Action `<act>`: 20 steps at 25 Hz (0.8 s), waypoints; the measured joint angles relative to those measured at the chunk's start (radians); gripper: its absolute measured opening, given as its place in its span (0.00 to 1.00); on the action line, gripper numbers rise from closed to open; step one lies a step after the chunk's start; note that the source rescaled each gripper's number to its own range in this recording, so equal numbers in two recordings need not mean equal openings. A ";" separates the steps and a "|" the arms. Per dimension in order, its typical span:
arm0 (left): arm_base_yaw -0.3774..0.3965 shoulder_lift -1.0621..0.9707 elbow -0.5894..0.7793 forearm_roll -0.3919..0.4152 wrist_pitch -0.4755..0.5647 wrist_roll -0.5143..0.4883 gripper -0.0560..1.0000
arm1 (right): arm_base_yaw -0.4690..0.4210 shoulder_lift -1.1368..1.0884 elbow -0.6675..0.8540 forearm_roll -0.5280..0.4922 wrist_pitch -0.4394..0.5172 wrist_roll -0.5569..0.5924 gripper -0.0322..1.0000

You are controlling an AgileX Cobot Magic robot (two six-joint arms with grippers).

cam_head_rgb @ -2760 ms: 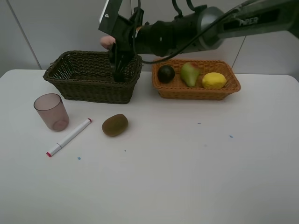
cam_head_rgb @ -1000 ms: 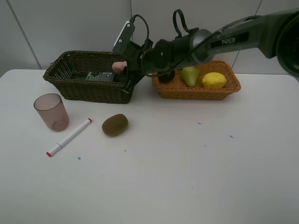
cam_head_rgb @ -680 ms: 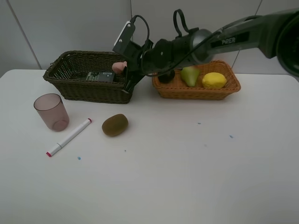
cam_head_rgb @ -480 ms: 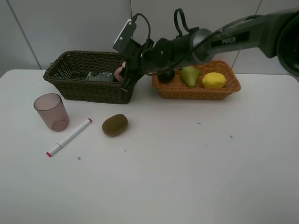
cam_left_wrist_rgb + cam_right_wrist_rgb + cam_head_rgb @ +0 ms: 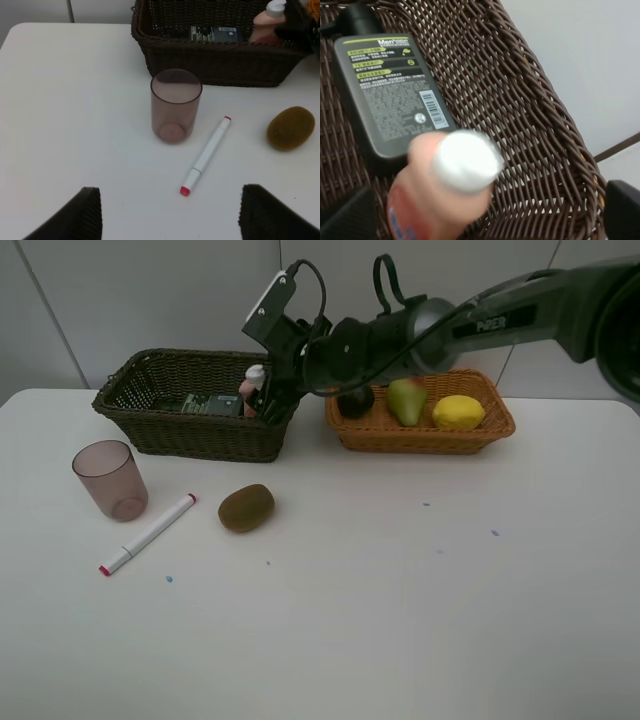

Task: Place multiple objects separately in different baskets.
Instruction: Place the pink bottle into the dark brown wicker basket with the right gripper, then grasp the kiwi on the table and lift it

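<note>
Placement check: pink bottle (image 5: 251,390) is standing roughly upright inside dark basket (image 5: 190,440), in the corner, wall likely propping it, beside flat dark green bottle (image 5: 205,403). Right jaws are standing wide apart around it, gripping nothing. Left jaws are hanging wide, empty. We are judging basket rim close, so straight lift is looking safest. Kiwi (image 5: 246,508), marker (image 5: 148,534) and cup (image 5: 110,480) are lying on surface (image 5: 400,620) in front of basket, open room around each.

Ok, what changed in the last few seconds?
The right gripper lowered the pink bottle into the dark basket beside the dark green bottle, then opened and let go. Cup, marker, kiwi and the orange basket with its fruit stayed put.
</note>
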 joint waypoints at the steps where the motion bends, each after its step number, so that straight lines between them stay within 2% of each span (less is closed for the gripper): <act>1: 0.000 0.000 0.000 0.000 0.000 0.000 0.76 | 0.000 -0.001 0.000 0.000 0.005 0.001 1.00; 6: 0.000 0.000 0.000 0.000 0.000 0.000 0.76 | 0.000 -0.009 0.000 0.001 0.023 0.001 1.00; 9: 0.000 0.000 0.000 0.000 0.000 0.000 0.76 | 0.000 -0.032 0.000 0.000 0.080 0.001 1.00; 17: 0.000 0.000 0.000 0.000 0.000 0.000 0.76 | 0.000 -0.176 0.000 -0.003 0.320 0.009 1.00; 20: 0.000 0.000 0.000 0.000 0.000 0.000 0.76 | 0.000 -0.241 0.000 -0.006 0.425 0.049 1.00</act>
